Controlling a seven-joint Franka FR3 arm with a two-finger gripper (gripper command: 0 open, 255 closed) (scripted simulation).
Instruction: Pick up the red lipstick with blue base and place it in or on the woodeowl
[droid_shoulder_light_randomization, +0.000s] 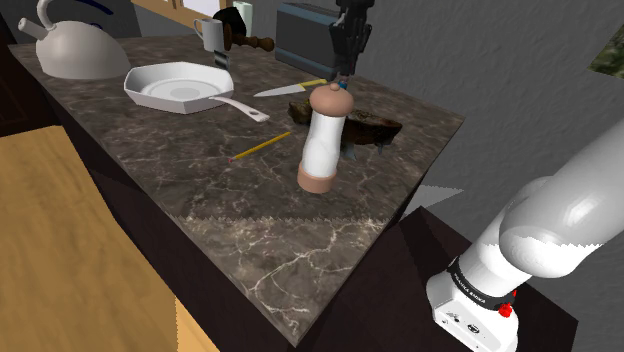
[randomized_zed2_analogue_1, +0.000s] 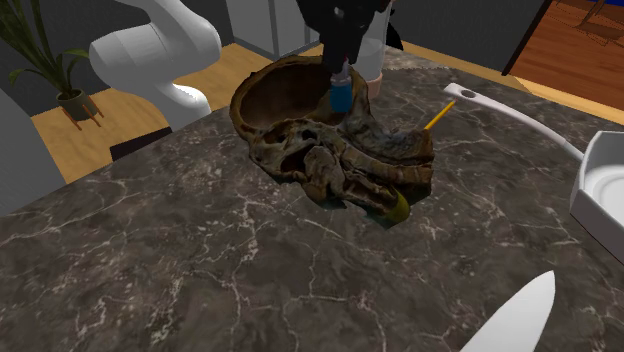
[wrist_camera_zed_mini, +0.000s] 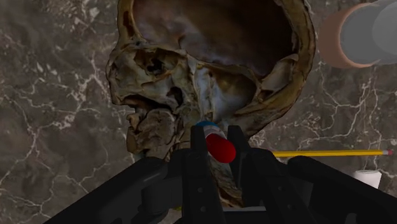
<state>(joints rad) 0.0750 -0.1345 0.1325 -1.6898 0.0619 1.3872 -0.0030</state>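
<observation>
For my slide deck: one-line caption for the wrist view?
Black claw clasping a red lipstick with blue base over a brown, gnarled, skull-like bowl on a dark marble counter.

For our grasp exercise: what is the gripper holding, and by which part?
The gripper clasps the lipstick by its red end, blue base pointing down.

Dark veined marble counter (droid_shoulder_light_randomization: 250, 235) on a dark cabinet base (droid_shoulder_light_randomization: 140, 215), light wood floor (droid_shoulder_light_randomization: 60, 240) beside it, plain grey wall (droid_shoulder_light_randomization: 500, 60) behind. In the second exterior view, a potted plant (randomized_zed2_analogue_1: 45, 55) stands on the light floor past the counter's far left, and redder wood flooring (randomized_zed2_analogue_1: 575, 40) shows top right.
</observation>
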